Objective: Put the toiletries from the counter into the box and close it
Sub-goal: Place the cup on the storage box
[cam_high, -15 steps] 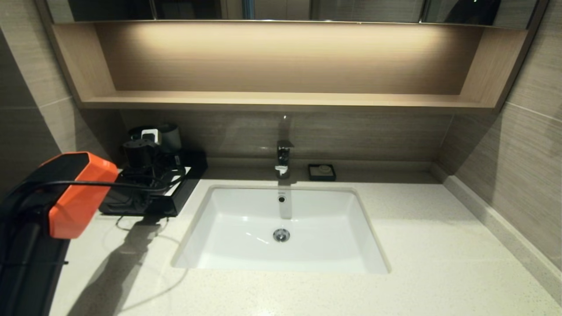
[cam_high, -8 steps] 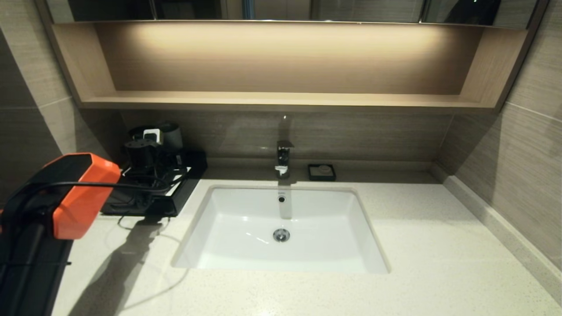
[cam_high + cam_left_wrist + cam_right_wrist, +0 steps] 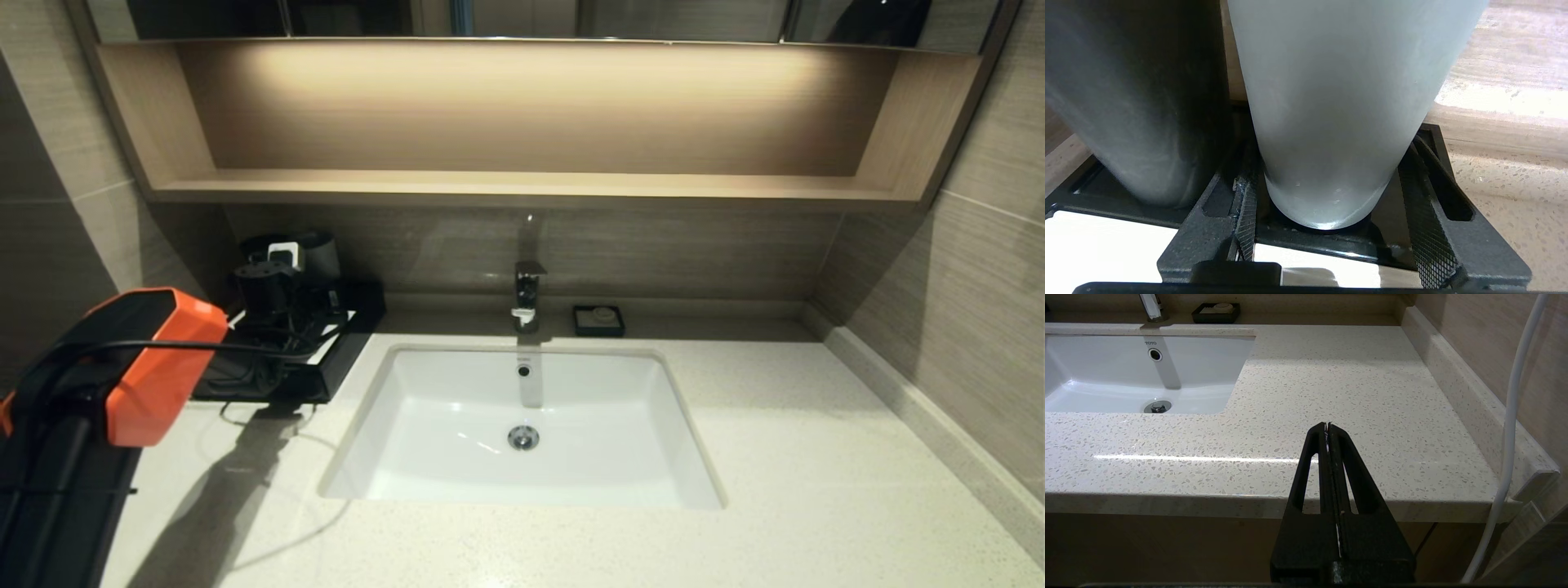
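The black box (image 3: 336,366) with its white top panel (image 3: 1106,245) stands at the counter's (image 3: 800,457) far left corner. My left arm (image 3: 155,367) reaches over it. My left gripper (image 3: 1333,163) is open and low over the box top. Its pads (image 3: 1429,237) stand either side of an upright grey cup (image 3: 1339,122), and a gap shows at the cup's base. A darker cup (image 3: 1135,102) stands beside it. The toiletries are out of view. I cannot see how the drawer stands. My right gripper (image 3: 1327,425) is shut and empty, just off the counter's front right edge.
The white sink (image 3: 522,425) lies in the middle, with the tap (image 3: 526,298) and a small black soap dish (image 3: 598,320) behind it. A wooden shelf (image 3: 522,186) runs above. A raised stone kerb (image 3: 1457,388) lines the right wall. A white cable (image 3: 1511,428) hangs near my right gripper.
My left arm's orange casing has shifted slightly to the right and down. The box, the cups and the right gripper look the same.
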You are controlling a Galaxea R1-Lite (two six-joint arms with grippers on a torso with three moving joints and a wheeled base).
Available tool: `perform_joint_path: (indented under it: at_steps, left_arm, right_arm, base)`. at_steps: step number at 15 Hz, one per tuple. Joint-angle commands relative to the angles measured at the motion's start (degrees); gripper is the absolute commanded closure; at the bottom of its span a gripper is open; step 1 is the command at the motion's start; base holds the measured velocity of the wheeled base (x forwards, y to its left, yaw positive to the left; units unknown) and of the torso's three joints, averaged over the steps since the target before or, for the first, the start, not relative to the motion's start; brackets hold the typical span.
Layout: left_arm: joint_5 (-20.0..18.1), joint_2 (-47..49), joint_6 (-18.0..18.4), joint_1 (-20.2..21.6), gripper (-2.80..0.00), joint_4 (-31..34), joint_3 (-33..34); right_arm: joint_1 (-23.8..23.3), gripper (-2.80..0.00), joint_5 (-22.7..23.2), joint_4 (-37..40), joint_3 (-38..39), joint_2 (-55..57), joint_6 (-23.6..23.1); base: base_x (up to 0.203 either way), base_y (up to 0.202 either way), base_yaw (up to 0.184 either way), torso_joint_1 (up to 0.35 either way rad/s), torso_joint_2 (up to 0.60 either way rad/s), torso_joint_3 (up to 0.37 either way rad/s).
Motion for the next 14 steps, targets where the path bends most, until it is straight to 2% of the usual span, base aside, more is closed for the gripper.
perform_joint_path:
  at_steps: [1,14]
  left_arm:
    - [0.02,0.59,-0.03,0.03,0.00,-0.29,-0.29]
    - [0.11,1.82,-0.03,0.03,0.00,0.33,-2.32]
  right_arm:
    - [0.01,0.00,0.01,-0.02,0.00,-0.09,-0.01]
    - [0.01,0.00,0.01,-0.02,0.02,-0.09,-0.01]
  base:
    - [0.000,0.000,0.000,0.000,0.00,0.000]
    - [0.000,0.000,0.000,0.000,0.00,0.000]
